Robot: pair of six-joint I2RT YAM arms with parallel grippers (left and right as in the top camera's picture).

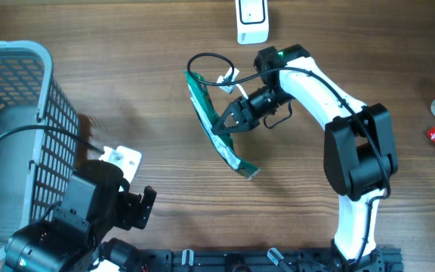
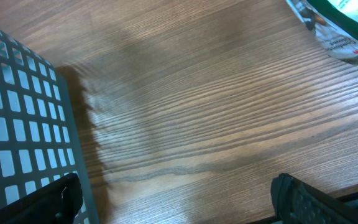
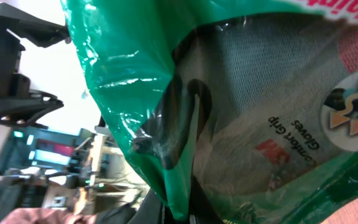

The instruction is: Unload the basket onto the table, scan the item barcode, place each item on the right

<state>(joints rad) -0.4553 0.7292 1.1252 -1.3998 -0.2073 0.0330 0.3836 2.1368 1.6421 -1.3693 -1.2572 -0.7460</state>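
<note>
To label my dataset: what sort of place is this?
Probably a mock shop checkout on a wooden table: a grey shopping basket, a retail glove pack, and a white device, perhaps the scanner.

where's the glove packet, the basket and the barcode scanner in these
glove packet [image 3: 260,93], right wrist view, on its clear window over the grey glove
basket [image 1: 55,121], overhead view, on its grid side wall
barcode scanner [image 1: 252,19], overhead view, on its white body

We find even, soft light over table [image 1: 149,98]. Basket [image 1: 51,113] throws blurred shadow rightward on wood. We note glare streaks on packet [image 3: 123,93] film; background behind it overexposed, out of focus.
</note>
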